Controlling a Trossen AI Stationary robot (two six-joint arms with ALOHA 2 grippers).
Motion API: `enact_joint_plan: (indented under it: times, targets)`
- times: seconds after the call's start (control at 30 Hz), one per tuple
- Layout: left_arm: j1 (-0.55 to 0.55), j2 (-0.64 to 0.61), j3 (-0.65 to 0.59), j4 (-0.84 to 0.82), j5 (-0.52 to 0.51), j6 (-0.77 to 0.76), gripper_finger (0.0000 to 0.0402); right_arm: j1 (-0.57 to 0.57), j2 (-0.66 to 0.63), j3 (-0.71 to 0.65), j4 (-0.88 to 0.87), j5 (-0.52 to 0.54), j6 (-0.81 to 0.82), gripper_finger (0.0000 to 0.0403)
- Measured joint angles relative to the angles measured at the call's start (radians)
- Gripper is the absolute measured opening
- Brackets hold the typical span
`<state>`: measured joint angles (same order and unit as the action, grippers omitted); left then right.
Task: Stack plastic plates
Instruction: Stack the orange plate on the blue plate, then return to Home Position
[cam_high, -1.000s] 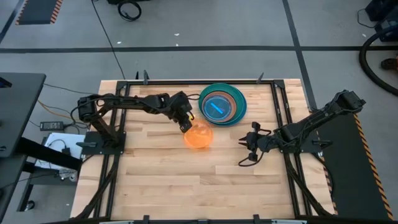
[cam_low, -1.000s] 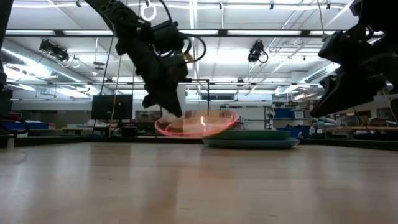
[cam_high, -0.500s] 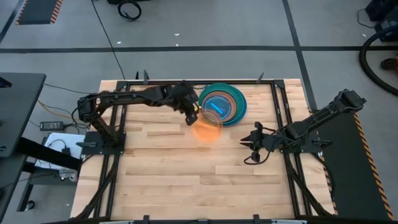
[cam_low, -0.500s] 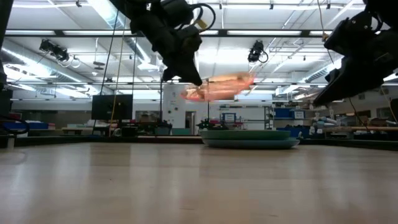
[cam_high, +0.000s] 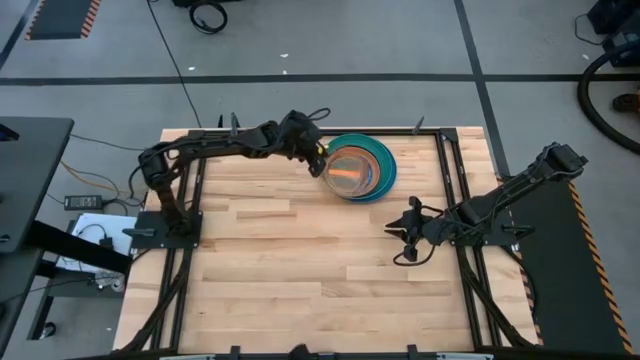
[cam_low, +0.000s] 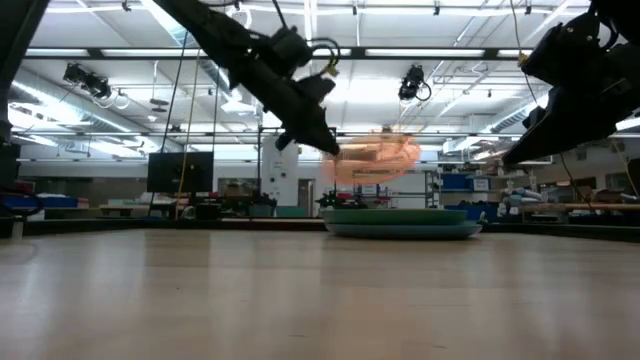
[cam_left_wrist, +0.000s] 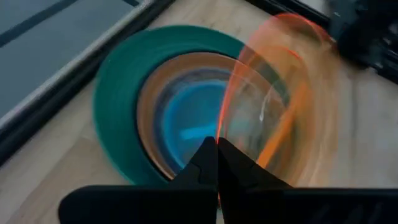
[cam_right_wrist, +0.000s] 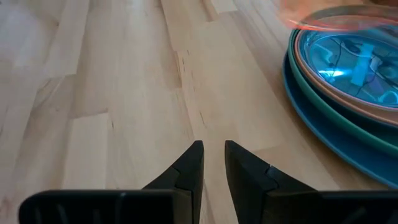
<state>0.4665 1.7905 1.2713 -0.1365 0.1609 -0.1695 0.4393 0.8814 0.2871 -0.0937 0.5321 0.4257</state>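
The left gripper (cam_high: 318, 167), jaws pinched shut on the rim of the orange plate (cam_high: 345, 172), holds it tilted above the stack (cam_high: 383, 185) — released off-centre, it could slide off. The right gripper (cam_high: 404, 228) waits apart, jaws slightly parted, empty.

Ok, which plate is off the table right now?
The orange plate. The left claw pinches its rim and holds it in the air above the stack; the other plates lie nested on the table.
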Motion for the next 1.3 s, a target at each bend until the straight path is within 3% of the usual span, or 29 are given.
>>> enact_joint_plan:
  times: [0.27,0.47,0.77,0.87,1.1,1.3]
  targets:
    - [0.048,0.161,0.118,0.031,0.028,-0.004,0.0,-0.001,0.0,0.0,0.038,0.002,-0.036,0.0075]
    - [0.038,0.289,0.304,-0.174,0.043,0.037,0.0,-0.001,0.0,0.0,0.042,-0.001,-0.034,0.0075]
    - [0.041,0.312,0.348,-0.248,0.038,0.051,0.0007,0.008,0.0,0.0,0.056,-0.02,-0.033,0.0075]
    - [0.035,0.312,0.348,-0.245,0.037,0.052,0.0036,0.013,0.0,0.0,0.058,-0.021,-0.033,0.0075]
    - [0.033,0.312,0.348,-0.238,0.017,0.069,0.0146,0.013,0.0,0.0,0.057,-0.021,-0.027,0.0075]
    - [-0.016,0.255,0.341,-0.249,-0.048,0.158,0.017,0.013,0.0,0.0,0.053,-0.036,-0.017,0.0075]
